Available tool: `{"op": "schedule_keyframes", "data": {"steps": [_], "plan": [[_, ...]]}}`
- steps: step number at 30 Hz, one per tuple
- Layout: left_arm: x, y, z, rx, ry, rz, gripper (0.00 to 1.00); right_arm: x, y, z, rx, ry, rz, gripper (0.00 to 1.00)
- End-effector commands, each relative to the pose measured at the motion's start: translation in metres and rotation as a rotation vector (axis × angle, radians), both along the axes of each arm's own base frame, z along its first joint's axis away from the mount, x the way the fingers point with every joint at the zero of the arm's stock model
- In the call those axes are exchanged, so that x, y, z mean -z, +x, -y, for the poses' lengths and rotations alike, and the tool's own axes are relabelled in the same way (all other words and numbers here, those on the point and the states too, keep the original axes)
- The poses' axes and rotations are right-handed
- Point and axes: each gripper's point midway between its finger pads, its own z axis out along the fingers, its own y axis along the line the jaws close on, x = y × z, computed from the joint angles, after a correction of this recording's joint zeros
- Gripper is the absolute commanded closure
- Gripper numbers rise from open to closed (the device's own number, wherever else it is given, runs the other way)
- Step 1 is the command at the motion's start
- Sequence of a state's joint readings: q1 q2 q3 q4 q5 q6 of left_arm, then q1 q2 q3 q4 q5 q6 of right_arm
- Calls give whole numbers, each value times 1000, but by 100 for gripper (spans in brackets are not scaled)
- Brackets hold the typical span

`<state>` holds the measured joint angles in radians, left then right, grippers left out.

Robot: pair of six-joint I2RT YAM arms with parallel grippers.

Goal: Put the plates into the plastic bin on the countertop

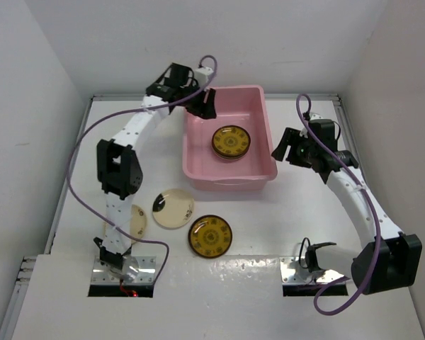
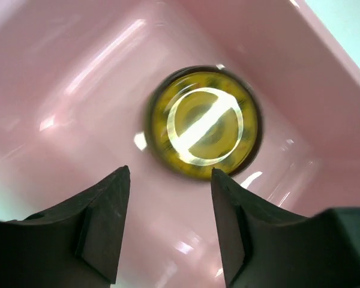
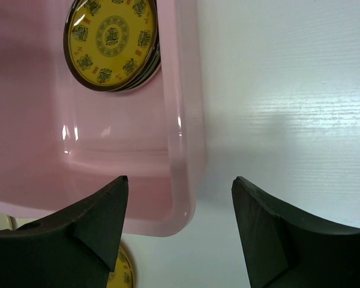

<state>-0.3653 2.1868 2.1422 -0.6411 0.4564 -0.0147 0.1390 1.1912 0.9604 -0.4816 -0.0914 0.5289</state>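
Our left gripper (image 2: 168, 180) hangs spread and empty over the bin's (image 1: 262, 127) far-left corner, walls close on two sides. Our right gripper (image 3: 180, 186), spread too, hovers just right of the rim, over open countertop (image 1: 304, 212). A stack of plates, an amber one on top, shows inside the bin. Outside we count three plates: one amber (image 1: 210, 236), one cream (image 1: 173, 208), another cream (image 1: 138, 219) half behind the left arm (image 1: 117, 170).

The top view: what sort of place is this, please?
Probably a robot test bench, not a real kitchen: a plain white table closed in by bare white walls, with a left arm and a right arm bolted at its near edge.
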Motion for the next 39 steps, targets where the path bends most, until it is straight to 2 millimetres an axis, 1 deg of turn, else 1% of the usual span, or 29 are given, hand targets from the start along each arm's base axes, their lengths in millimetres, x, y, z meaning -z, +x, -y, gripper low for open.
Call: {"op": "schedule_keyframes", "data": {"steps": [1, 2, 3, 4, 5, 6, 8, 9, 10, 11, 12, 15, 16, 17, 18, 21, 24, 25, 27, 29, 30, 31, 32, 33, 34, 35, 37, 38, 39], "plan": [[-111, -7, -84, -112, -27, 213, 42, -21, 7, -4, -28, 4, 60, 30], [-85, -19, -104, -120, 35, 150, 47, -20, 6, -6, -34, 5, 60, 30], [-73, -24, -135, -161, 72, 117, 55, -18, 4, -7, -39, 5, 60, 30], [-77, -42, -149, -170, 91, 118, 57, -15, 3, -8, -37, 9, 57, 30], [-60, -54, -162, -173, 118, 82, 58, -14, 3, -6, -34, 9, 59, 30], [-9, -80, -179, -166, 166, -30, 58, -14, 2, -9, -37, 13, 60, 30], [26, -113, -187, -140, 201, -105, 55, -16, 3, -10, -39, 17, 68, 30], [55, -146, -188, -80, 210, -165, 51, -18, 4, -12, -46, 20, 68, 30], [69, -161, -190, -57, 226, -189, 49, -19, 4, -12, -48, 17, 73, 30], [94, -188, -191, -15, 241, -245, 48, -19, 3, -15, -60, 18, 68, 30], [106, -198, -191, 6, 242, -266, 46, -21, 4, -15, -65, 11, 76, 30], [135, -219, -194, 7, 256, -316, 46, -24, 3, -16, -71, -1, 76, 30], [142, -222, -194, 15, 260, -326, 46, -25, 3, -15, -70, -2, 79, 30], [148, -219, -198, -9, 277, -336, 46, -24, 2, -14, -63, -7, 72, 30], [149, -216, -198, -1, 281, -333, 46, -24, 1, -14, -63, -13, 76, 30], [161, -219, -200, 11, 313, -365, 46, -23, -3, -12, -51, -11, 78, 30], [174, -231, -197, 78, 363, -407, 46, -26, -8, -8, -39, -23, 89, 30], [174, -233, -196, 107, 364, -400, 48, -27, -8, -7, -36, -27, 93, 30], [183, -240, -196, 137, 363, -436, 48, -26, -10, -4, -24, -40, 88, 29], [189, -246, -194, 166, 372, -475, 51, -27, -11, -3, -26, -50, 90, 29], [190, -246, -194, 176, 375, -484, 52, -28, -10, -2, -22, -49, 92, 29], [195, -250, -193, 192, 367, -510, 59, -30, -10, -2, -23, -52, 96, 29], [193, -247, -192, 191, 367, -500, 64, -33, -9, -1, -23, -55, 103, 29], [196, -248, -192, 193, 367, -513, 69, -32, -9, 3, -10, -59, 97, 29], [196, -248, -192, 193, 367, -513, 75, -32, -9, 1, -16, -65, 97, 29], [196, -246, -192, 176, 361, -526, 86, -36, -9, 1, -13, -68, 105, 29], [194, -240, -195, 131, 336, -547, 97, -36, -9, 4, -4, -73, 106, 29], [192, -236, -198, 115, 309, -555, 100, -36, -9, 4, -7, -77, 105, 29], [191, -234, -200, 107, 297, -563, 100, -37, -9, 4, -7, -77, 110, 29]]}}
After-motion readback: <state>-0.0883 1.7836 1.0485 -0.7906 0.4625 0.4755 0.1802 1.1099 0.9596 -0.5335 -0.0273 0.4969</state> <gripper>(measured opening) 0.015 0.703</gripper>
